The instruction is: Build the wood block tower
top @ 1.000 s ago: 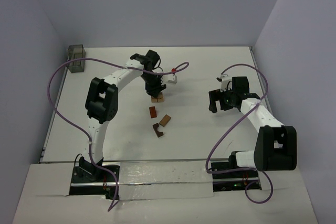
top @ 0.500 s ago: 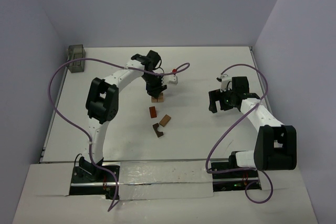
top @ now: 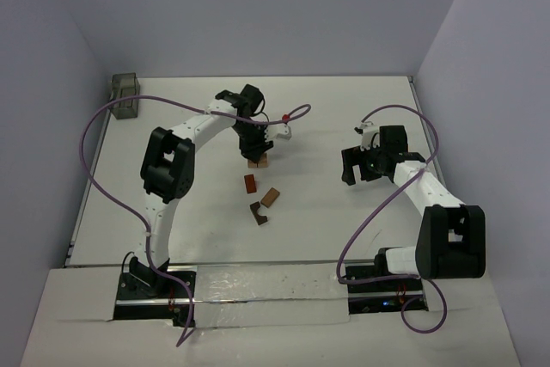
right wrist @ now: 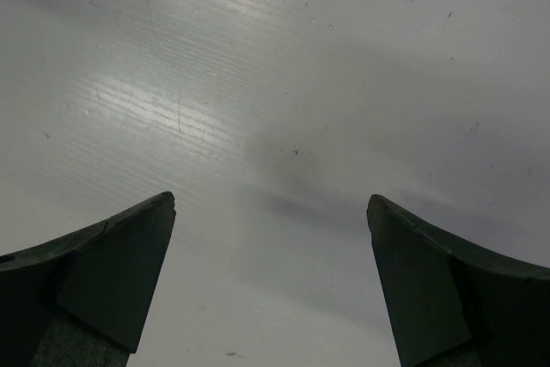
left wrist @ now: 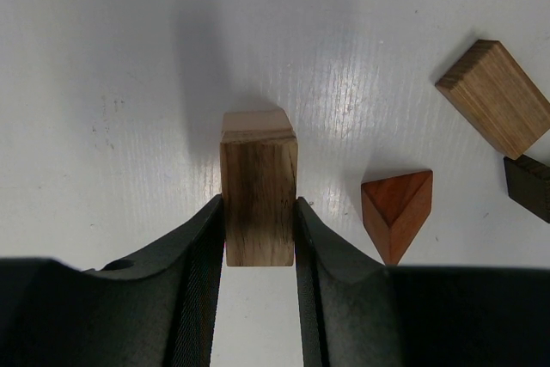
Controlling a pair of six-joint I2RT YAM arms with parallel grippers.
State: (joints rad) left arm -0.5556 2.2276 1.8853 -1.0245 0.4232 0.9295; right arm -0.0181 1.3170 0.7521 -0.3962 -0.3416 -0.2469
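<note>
White table (left wrist: 103, 58), dark block (left wrist: 529, 186) half out-of-frame

Grainy, matt wood block (left wrist: 258, 186); smooth, faintly glossy table (left wrist: 129, 58).

Reddish wedge (top: 249, 182), tan block (top: 271, 197) and dark piece (top: 259, 212) stand just near of the left gripper (top: 255, 150) and its clamped block (left wrist: 258, 186); rightward, bare table (top: 309, 169) reaches the right gripper (right wrist: 271, 202).

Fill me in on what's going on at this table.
The left gripper is shut on a tan block, holding it lengthwise at the table. A reddish-brown wedge, another tan cuboid and a dark piece lie loose beside it, and none is stacked yet. The right gripper hangs open over bare tabletop, holding nothing.
</note>
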